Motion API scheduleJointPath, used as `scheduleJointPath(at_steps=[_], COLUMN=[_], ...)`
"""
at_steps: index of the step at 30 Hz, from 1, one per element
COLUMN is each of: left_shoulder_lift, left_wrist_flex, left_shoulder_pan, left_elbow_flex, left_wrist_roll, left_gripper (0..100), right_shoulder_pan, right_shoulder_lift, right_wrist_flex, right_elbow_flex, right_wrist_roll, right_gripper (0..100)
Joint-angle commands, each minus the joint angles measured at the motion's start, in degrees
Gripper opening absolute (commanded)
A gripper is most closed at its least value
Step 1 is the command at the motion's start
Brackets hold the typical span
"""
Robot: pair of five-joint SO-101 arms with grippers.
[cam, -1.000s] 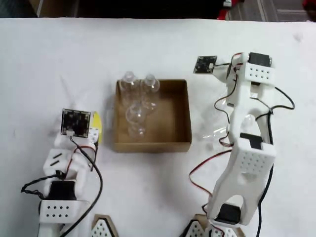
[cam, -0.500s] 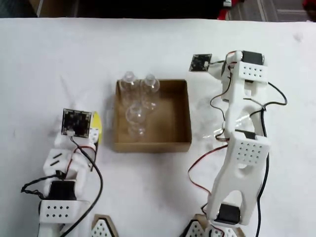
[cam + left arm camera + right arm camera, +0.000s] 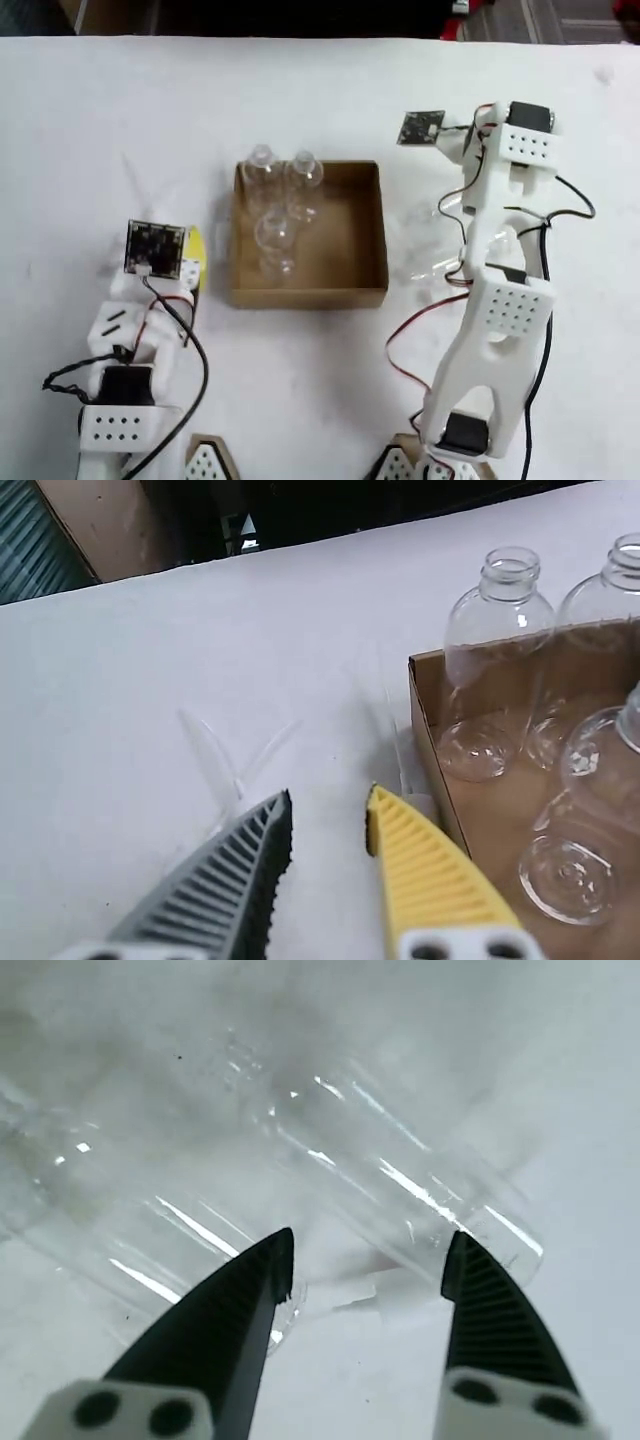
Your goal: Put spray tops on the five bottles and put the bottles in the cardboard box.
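Three clear bottles with open necks stand in the left half of the cardboard box (image 3: 350,235): two at the back (image 3: 260,165) (image 3: 303,175) and one in front (image 3: 275,240). In the left wrist view the same bottles (image 3: 498,670) (image 3: 590,810) rise beside the box corner (image 3: 425,680). My left gripper (image 3: 328,815) is open over bare table, just left of the box. Two more clear bottles (image 3: 400,1180) (image 3: 130,1230) lie on their sides right of the box, one of them (image 3: 425,268) by the box wall. My right gripper (image 3: 370,1250) hangs open just above them.
Thin clear pieces (image 3: 215,760) lie on the white table ahead of my left gripper. The right arm (image 3: 505,300) stretches over the table's right side with loose wires. The box's right half holds nothing. The table's far edge meets a dark background.
The right arm's wrist swung slightly left, then back right to about where it was. The left arm, box and bottles have not moved.
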Motion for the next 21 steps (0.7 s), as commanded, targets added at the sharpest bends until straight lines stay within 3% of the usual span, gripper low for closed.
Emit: scheduleJointPath(at_steps=[1, 12, 17, 21], left_shoulder_lift=[-0.7, -0.7, -0.7, -0.7], left_wrist_flex=[-1.2, -1.4, -1.5, -1.5], left_shoulder_pan=[0.7, 0.7, 0.7, 0.7], left_elbow_flex=[-0.4, -0.4, -0.4, -0.4], left_wrist_roll=[-0.6, -0.5, -0.6, -0.7], left_gripper=[12, 12, 12, 12], right_shoulder_pan=[1.8, 1.8, -3.6, -10.8], right_shoulder_lift=[0.1, -7.3, -18.1, -29.8], right_wrist_flex=[3.1, 3.2, 3.3, 3.3], right_elbow_flex=[0.1, 7.6, 12.5, 26.5], right_wrist_roll=[0.4, 0.4, 0.4, 0.4], right_gripper=[21.6, 21.7, 21.6, 21.5])
